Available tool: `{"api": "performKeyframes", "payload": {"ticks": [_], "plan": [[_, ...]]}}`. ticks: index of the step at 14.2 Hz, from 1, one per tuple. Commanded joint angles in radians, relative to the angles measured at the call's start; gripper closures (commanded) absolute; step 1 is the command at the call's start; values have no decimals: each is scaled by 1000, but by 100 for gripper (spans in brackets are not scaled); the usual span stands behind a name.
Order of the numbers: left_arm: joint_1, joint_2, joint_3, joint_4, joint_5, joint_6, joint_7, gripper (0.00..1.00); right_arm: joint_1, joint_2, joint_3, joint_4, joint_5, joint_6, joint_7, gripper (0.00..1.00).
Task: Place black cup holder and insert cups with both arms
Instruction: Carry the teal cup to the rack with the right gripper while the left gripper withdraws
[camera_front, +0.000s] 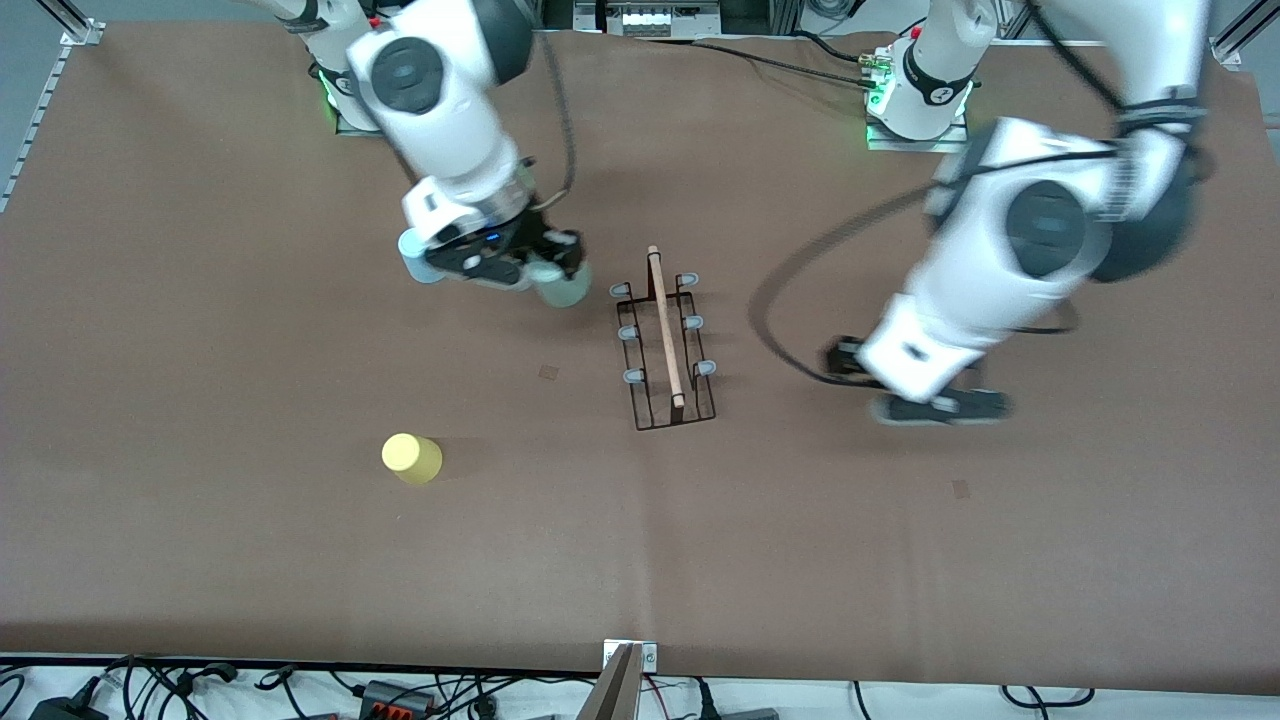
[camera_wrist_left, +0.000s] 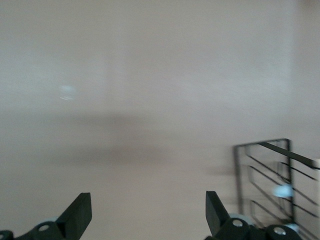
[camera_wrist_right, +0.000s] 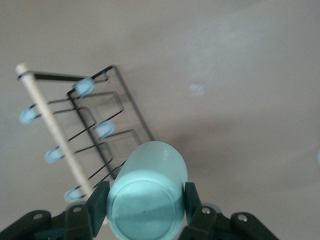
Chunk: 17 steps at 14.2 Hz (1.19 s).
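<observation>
White jointed arms (camera_front: 450, 110), black joint caps, black cables, black hands (camera_front: 925, 395)

The counter (camera_front: 200, 560) looks matt brown, like paper or cloth. The rack (camera_front: 665, 345) is thin black wire with a pale wooden rod. The green cup (camera_wrist_right: 147, 192) and yellow cup (camera_front: 411, 458) look smooth plastic.

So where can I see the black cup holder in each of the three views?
Front view: holder stands mid-table, between the two grippers.
Left wrist view: only a corner of its wire frame, at the picture's edge.
Right wrist view: holder beside the held green cup.
Shared landmark: its black wire frame.
</observation>
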<state>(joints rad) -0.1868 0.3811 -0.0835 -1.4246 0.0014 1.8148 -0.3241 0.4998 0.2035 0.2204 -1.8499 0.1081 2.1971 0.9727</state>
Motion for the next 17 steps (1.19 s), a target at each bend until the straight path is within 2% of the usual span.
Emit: {"api": "performKeyframes", "payload": {"ticks": [1, 6, 10, 12, 14, 15, 16, 17], "plan": [[96, -56, -13, -8, 15, -46, 106, 0, 49, 42, 16, 15, -10, 67, 90, 85], [200, -105, -19, -8, 14, -104, 186, 0, 62, 80, 17, 14, -76, 75, 97, 85], [216, -159, -9, -8, 14, -192, 249, 0, 68, 103, 19, 14, -97, 90, 98, 85], [237, -224, -1, -31, 14, -201, 284, 0, 75, 123, 17, 14, -105, 111, 98, 84], [228, -302, 1, -107, 14, -233, 333, 0, 75, 140, 17, 14, -123, 125, 112, 75], [222, -341, 2, -143, 11, -230, 321, 0, 75, 146, 17, 15, -137, 128, 121, 61], [213, -352, 11, -145, 9, -230, 315, 0, 75, 160, 17, 15, -154, 130, 121, 37], [184, -350, 19, -145, 12, -223, 315, 0, 74, 166, 17, 15, -166, 141, 121, 0]]}}
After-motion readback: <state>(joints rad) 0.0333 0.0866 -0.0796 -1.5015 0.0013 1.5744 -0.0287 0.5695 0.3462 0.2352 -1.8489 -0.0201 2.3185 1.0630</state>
